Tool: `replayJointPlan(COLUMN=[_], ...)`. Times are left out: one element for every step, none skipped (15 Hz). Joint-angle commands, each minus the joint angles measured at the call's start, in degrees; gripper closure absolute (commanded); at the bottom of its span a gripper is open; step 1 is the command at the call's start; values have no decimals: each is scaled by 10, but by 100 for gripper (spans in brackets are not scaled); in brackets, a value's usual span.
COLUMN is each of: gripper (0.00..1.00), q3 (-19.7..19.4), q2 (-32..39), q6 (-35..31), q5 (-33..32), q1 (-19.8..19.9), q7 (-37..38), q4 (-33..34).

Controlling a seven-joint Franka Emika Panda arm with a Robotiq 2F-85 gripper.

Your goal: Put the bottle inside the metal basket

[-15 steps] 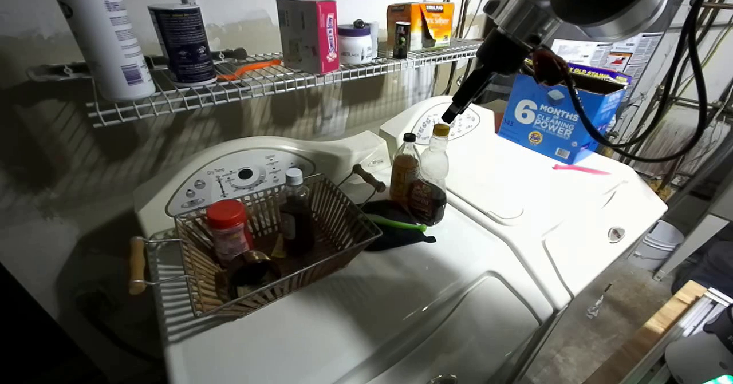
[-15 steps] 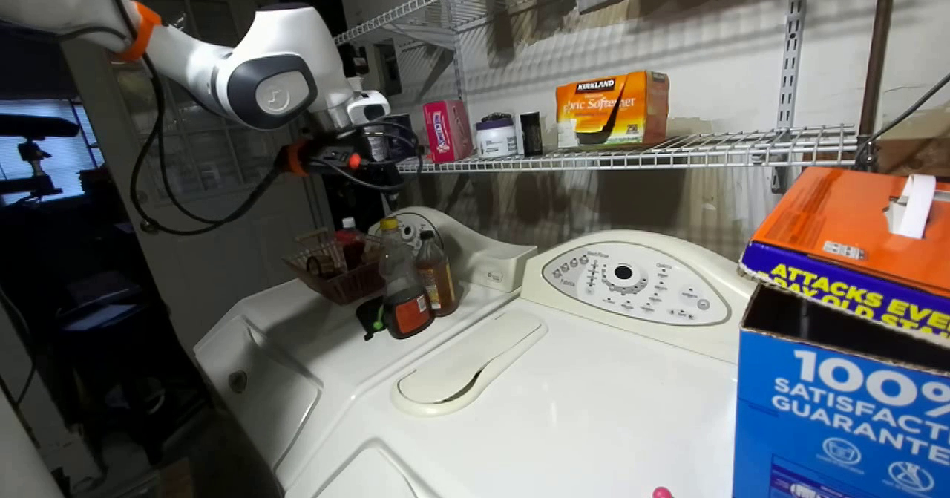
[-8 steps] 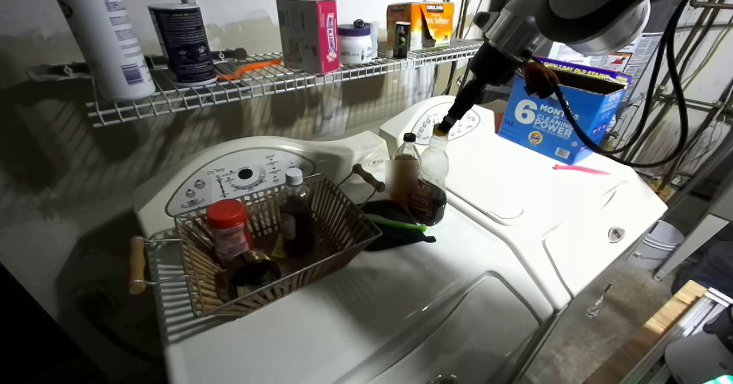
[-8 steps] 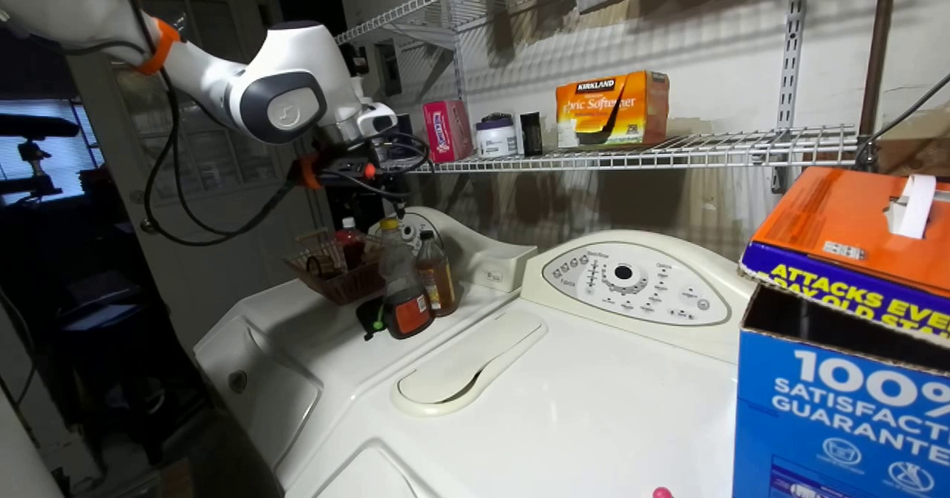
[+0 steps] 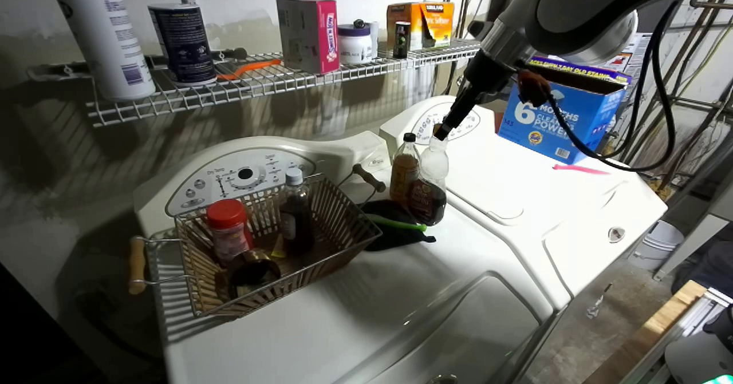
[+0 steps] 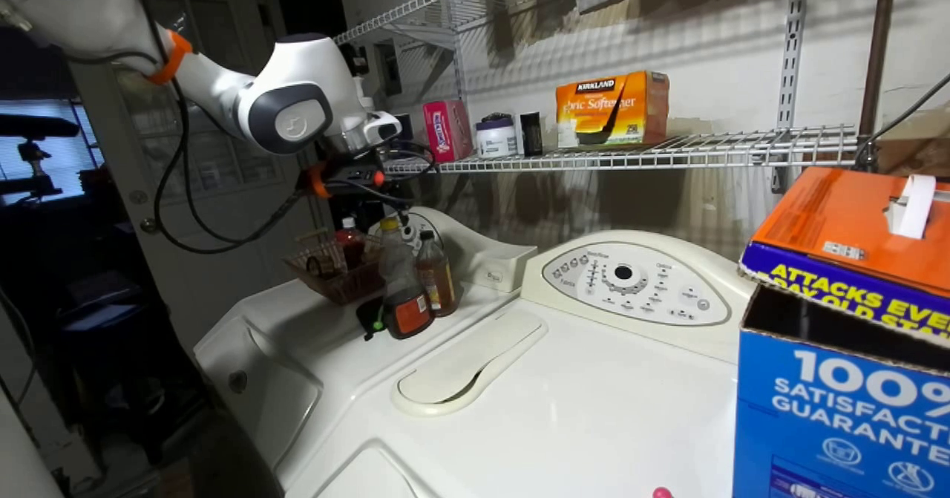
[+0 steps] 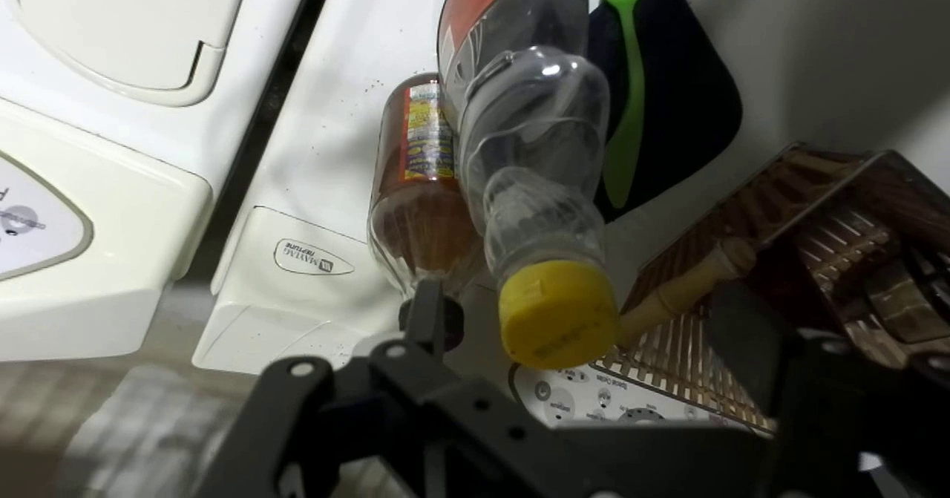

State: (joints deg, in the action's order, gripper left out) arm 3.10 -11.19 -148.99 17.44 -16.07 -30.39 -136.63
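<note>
Wrist view showed the tool (image 7: 579, 309) spread wide just by the yellow-topped bottle (image 7: 536, 156), which stood near the basket (image 7: 677, 361).

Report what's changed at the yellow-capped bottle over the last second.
The gripper has moved down to the top of the yellow-capped bottle, jaws standing open; nothing was visibly gripped or released. That bottle, the black-capped bottle beside it and the wire basket stayed put.

Patchy wall (image 6: 727, 67), wire shelf (image 6: 727, 159), concrete floor (image 5: 624, 298), bluish window (image 6: 67, 162)
</note>
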Motion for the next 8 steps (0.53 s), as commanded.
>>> replayJointPlan(gripper=[20, 25, 25, 23, 26, 25, 24, 23], q3=[4, 5, 6, 6, 7, 8, 8, 9], q2=[10, 11, 13, 15, 17, 19, 22, 24], q6=[-24, -27, -30, -33, -37, -38, -42, -45], q5=[1, 2, -2, -2, -5, -4, -5, -6], q1=[0, 0, 1, 2, 3, 2, 3, 4], q7=[-17, -19, -19, -19, -19, -19, -20, -19], q4=[-3, -4, -5, -5, -6, -6, -6, -6])
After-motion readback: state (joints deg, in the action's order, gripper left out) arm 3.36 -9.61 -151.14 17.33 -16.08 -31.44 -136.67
